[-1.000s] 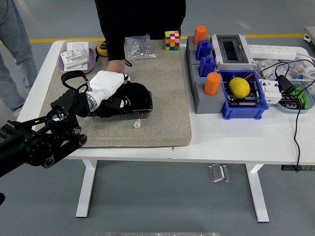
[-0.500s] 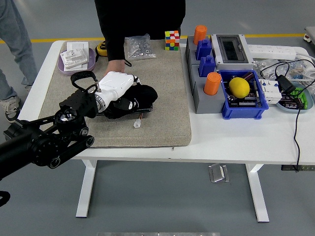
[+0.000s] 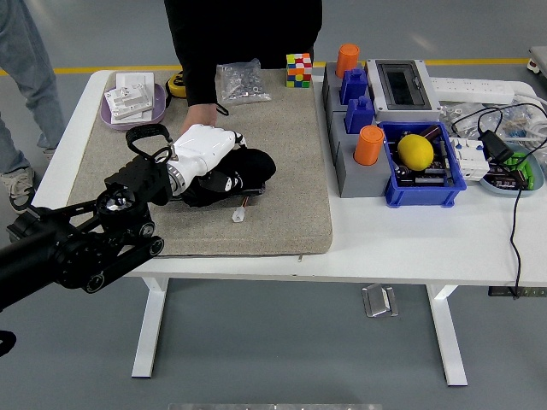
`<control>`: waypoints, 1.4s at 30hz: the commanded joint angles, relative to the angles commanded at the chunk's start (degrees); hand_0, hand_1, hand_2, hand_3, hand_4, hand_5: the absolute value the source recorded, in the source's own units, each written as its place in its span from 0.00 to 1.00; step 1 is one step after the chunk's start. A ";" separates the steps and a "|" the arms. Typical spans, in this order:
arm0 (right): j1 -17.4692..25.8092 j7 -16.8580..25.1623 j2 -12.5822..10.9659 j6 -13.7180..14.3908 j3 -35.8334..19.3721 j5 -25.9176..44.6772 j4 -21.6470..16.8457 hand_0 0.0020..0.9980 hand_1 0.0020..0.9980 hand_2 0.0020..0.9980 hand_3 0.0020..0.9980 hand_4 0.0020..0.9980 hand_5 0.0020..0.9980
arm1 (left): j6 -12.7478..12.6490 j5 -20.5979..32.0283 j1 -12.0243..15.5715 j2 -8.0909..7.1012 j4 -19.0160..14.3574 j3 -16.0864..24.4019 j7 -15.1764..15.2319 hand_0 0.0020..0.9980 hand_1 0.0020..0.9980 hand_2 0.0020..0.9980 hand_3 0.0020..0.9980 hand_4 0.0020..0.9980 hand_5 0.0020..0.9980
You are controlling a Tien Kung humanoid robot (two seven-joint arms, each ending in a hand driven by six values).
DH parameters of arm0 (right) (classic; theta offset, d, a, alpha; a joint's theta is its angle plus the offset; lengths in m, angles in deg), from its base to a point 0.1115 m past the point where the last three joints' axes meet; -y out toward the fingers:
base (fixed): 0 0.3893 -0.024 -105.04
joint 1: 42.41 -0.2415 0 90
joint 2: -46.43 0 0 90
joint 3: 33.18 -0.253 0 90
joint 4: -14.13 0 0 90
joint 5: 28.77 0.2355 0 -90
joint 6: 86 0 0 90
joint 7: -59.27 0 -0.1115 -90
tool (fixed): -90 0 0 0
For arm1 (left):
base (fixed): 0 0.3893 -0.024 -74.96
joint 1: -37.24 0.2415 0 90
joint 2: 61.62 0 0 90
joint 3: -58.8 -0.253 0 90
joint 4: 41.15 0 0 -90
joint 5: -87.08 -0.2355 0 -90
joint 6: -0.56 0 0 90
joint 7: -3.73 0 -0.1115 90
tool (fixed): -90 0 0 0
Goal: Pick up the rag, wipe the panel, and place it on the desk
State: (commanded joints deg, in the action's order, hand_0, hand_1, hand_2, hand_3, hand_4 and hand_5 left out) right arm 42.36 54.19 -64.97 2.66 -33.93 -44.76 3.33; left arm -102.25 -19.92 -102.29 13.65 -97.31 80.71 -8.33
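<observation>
High head view over white table (image 3: 410, 248)

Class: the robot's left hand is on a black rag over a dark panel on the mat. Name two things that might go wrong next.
1. A person's hand rests just behind the left hand; a wiping stroke might bump it.
2. The small white connector lies loose beside the panel; the rag might snag or sweep it along the mat.
</observation>
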 joint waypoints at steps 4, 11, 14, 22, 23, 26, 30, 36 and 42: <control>0.07 -0.05 -0.08 -0.05 0.07 0.05 0.01 0.72 0.63 0.69 0.60 1.00 0.43 | 0.06 0.04 0.17 -0.31 0.27 -0.08 -0.04 0.22 0.14 0.45 0.36 0.24 0.00; 0.10 0.00 0.03 0.00 -0.30 0.02 0.05 0.72 0.63 0.69 0.60 1.00 0.43 | 0.04 -0.08 0.32 -1.24 0.67 0.34 0.02 0.22 0.14 0.45 0.36 0.24 0.00; 0.09 0.02 0.01 0.02 -0.54 -0.06 0.05 0.72 0.63 0.69 0.60 1.00 0.43 | -0.03 -0.24 0.53 -1.98 0.76 0.22 0.06 0.22 0.14 0.45 0.36 0.24 0.00; 0.27 0.06 0.04 -0.02 -0.81 -0.10 0.03 0.72 0.63 0.69 0.60 1.00 0.43 | -0.27 -0.71 1.03 -3.55 1.29 1.22 0.23 0.22 0.14 0.45 0.36 0.24 0.00; 0.28 0.07 0.05 -0.01 -0.86 -0.13 0.04 0.72 0.63 0.69 0.60 1.00 0.43 | -0.28 -0.77 1.11 -3.65 1.33 1.33 0.23 0.22 0.14 0.45 0.36 0.25 0.00; 0.31 0.09 0.05 0.00 -1.01 -0.16 0.06 0.72 0.63 0.69 0.60 1.00 0.43 | -0.28 -1.04 1.47 -4.09 1.52 1.66 0.23 0.22 0.14 0.45 0.36 0.25 0.00; 0.38 0.09 0.03 -0.02 -1.09 -0.08 0.08 0.72 0.63 0.69 0.60 1.00 0.43 | -0.31 -1.13 1.96 -4.53 1.90 2.09 0.26 0.22 0.14 0.45 0.36 0.24 0.00; 0.38 0.10 0.04 -0.01 -1.38 -0.19 0.11 0.72 0.63 0.69 0.60 1.00 0.43 | -0.38 -1.51 2.83 -5.59 2.13 2.66 0.21 0.22 0.14 0.45 0.36 0.24 0.00; 0.55 0.08 0.04 -0.07 -1.46 -0.15 0.13 0.72 0.63 0.69 0.60 1.00 0.43 | -0.58 -2.47 3.71 -6.58 2.12 3.27 0.02 0.22 0.14 0.45 0.36 0.25 0.00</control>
State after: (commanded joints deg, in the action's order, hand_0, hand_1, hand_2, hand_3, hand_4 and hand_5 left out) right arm 42.91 54.27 -64.93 2.59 -35.39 -44.91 3.47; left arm -102.83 -22.39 -98.58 7.07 -95.19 83.98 -8.31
